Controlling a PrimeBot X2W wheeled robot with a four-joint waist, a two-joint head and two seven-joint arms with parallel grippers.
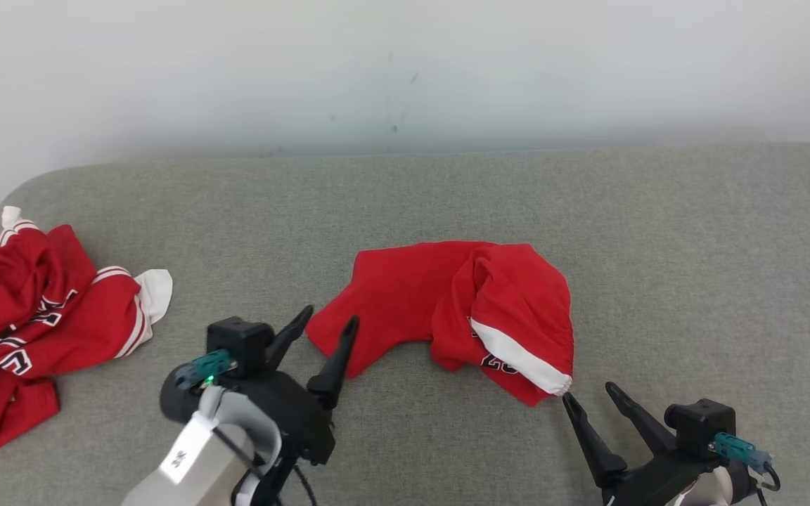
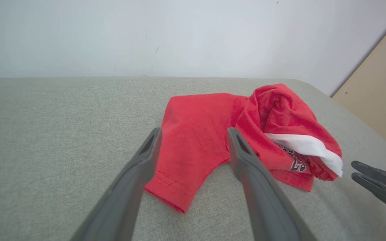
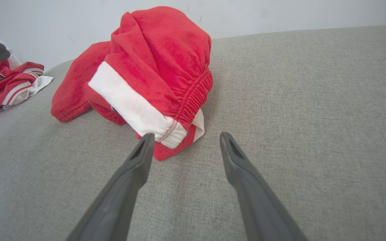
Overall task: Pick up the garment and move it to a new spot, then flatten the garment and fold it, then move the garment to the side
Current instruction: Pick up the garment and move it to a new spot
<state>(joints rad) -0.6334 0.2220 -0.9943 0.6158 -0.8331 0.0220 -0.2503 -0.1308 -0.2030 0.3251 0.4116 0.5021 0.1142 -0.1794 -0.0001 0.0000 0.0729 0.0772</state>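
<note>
A red garment [image 1: 447, 309] with a white band and dark lettering lies crumpled in the middle of the grey surface, one leg spread flat to the left, the waist end bunched at the right. The left wrist view shows the garment [image 2: 209, 134] just beyond my fingers. My left gripper [image 1: 330, 318] hovers open at its lower left hem. Just below the white-banded corner my right gripper [image 1: 588, 391] stands open, nothing between its fingers. In the right wrist view the garment's elastic waist [image 3: 159, 77] lies right ahead of that gripper [image 3: 185, 136].
A second pile of red and white clothing [image 1: 32, 323] with lettering lies at the left edge of the grey padded surface [image 1: 693, 267]. A white wall runs behind. A tan panel [image 2: 380, 93] stands off the right end.
</note>
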